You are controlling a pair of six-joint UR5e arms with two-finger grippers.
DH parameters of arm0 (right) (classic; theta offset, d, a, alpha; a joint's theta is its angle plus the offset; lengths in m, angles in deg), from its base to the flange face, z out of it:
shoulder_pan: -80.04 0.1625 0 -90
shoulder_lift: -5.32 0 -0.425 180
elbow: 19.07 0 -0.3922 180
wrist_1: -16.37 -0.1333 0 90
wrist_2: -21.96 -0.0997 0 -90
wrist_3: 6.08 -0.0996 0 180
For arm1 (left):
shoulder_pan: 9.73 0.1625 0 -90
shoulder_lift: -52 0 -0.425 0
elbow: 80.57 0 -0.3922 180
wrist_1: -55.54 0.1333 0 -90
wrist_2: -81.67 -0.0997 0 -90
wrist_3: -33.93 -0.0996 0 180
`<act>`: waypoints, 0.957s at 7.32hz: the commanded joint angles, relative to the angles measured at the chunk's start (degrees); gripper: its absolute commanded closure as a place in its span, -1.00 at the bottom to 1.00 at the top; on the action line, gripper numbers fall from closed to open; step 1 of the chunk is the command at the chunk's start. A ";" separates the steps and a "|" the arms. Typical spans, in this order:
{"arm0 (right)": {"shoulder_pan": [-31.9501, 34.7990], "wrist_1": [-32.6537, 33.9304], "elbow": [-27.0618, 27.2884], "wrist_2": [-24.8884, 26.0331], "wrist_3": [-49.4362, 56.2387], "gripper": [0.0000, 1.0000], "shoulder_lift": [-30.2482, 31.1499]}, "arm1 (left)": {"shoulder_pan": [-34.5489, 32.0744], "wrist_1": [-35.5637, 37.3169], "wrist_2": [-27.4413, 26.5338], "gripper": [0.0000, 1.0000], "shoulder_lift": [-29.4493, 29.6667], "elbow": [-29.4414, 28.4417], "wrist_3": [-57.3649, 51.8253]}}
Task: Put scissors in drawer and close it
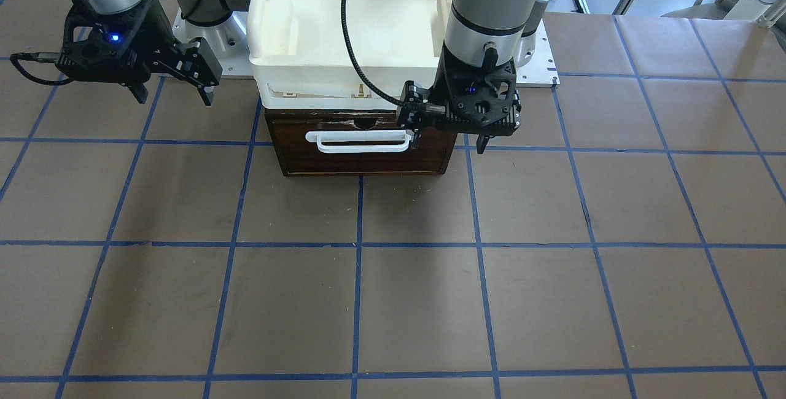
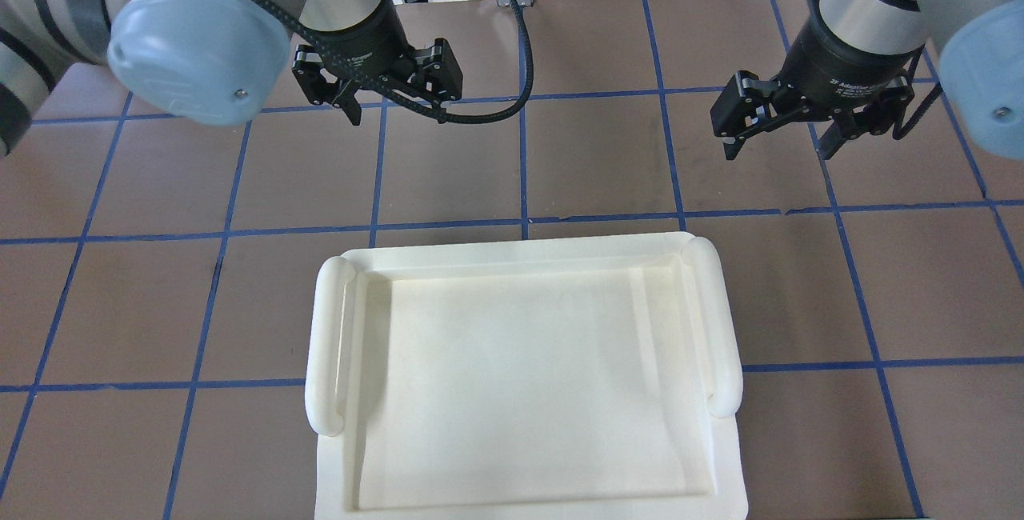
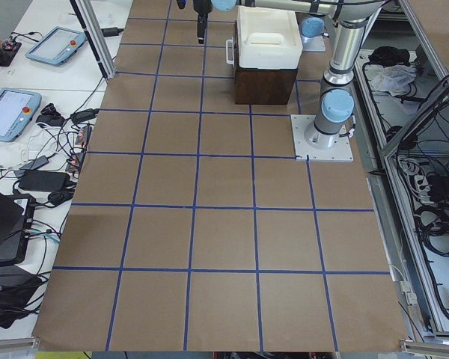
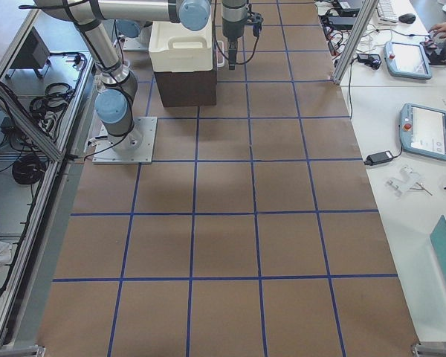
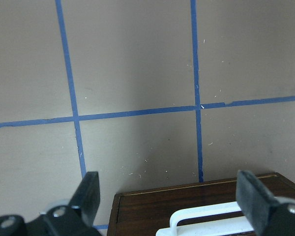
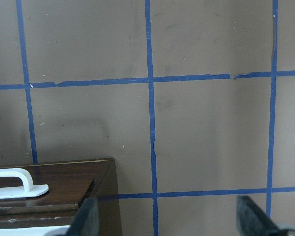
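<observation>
The left gripper [image 2: 398,114] is hovering beside the handle [image 1: 362,141] of the drawer [image 1: 362,164], and the right gripper [image 2: 778,148] is idling well apart; both have jaws spread. With no scissors showing anywhere and the drawer seemingly shut, the task is probably finishing, with only retreating left.

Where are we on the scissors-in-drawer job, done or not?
Looks finished, or nearly. Done: the drawer appears shut, its dark front pushed in. In hand: nothing; the left gripper hangs open by the white handle, and the right gripper is open off to the side, both empty. Left: nothing obvious. No scissors show on the table or in the tray, so they are probably inside the drawer, unconfirmed.
</observation>
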 commanded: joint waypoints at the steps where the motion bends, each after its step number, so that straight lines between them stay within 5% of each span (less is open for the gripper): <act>1: -0.04 0.00 -0.01 0.07 -0.04 -1.00 0.17 | 4.24 3.13 -0.69 -1.00 -4.62 6.10 -2.33; 4: -0.04 0.00 -0.01 -0.19 -0.04 -1.00 0.61 | 7.86 -3.76 -0.43 -1.00 -1.57 -1.23 -6.39; 7: -0.04 0.00 -0.01 0.07 -0.04 -1.00 0.61 | 6.55 -5.48 -0.52 -1.00 -1.03 -1.97 -4.98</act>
